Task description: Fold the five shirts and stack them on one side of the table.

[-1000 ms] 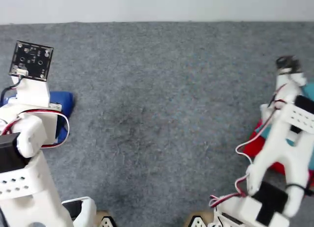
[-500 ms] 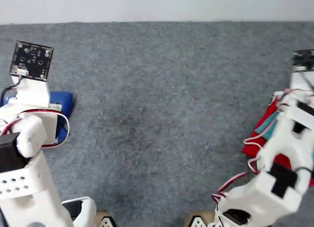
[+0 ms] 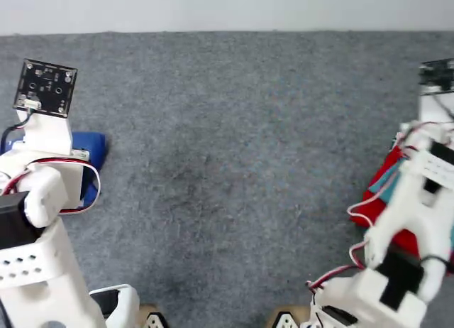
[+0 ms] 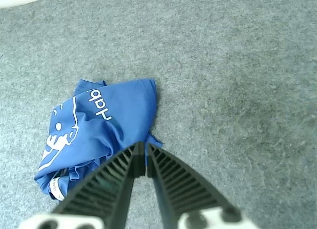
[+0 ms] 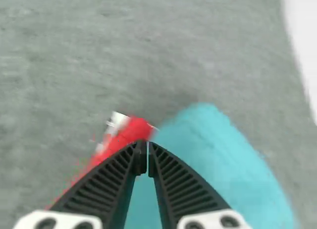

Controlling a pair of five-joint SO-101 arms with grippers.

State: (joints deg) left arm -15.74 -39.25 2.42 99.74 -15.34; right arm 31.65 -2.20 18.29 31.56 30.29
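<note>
**Worktop.** The worktop [image 3: 234, 165] carries a grey, carpet-like covering. A pale strip [image 3: 227, 8] runs along its far edge.

**Left arm.** The left arm [image 3: 42, 200] stands at the left edge of the worktop. The left hand [image 4: 145, 150] has its two black ribbed fingers [image 4: 116, 182] drawn together, with the tips meeting and only a hairline slit between them. No cloth is seen gripped between them. In the left wrist view the tips sit over the near corner of the blue shirt [image 4: 99, 130].

**Blue shirt.** The blue shirt lies crumpled on the worktop, with white print on its upper face. In the high view the blue shirt [image 3: 91, 147] lies at the left edge of the worktop, partly covered by the left arm.

**Right arm.** The right arm [image 3: 415, 200] stands at the right edge of the worktop. The right hand [image 5: 145, 148] is likewise closed tip to tip. The right wrist view is blurred, but the tips are clear and pinch no fabric.

**Red and teal shirts.** The tips of the right hand sit over the line where the red shirt [image 5: 126, 132] meets the teal shirt [image 5: 213, 164]. The two garments touch each other. In the high view the red shirt [image 3: 379, 200] lies at the right edge of the worktop beneath the right arm. A band of the teal shirt [image 3: 386, 177] shows just beside it.
</note>
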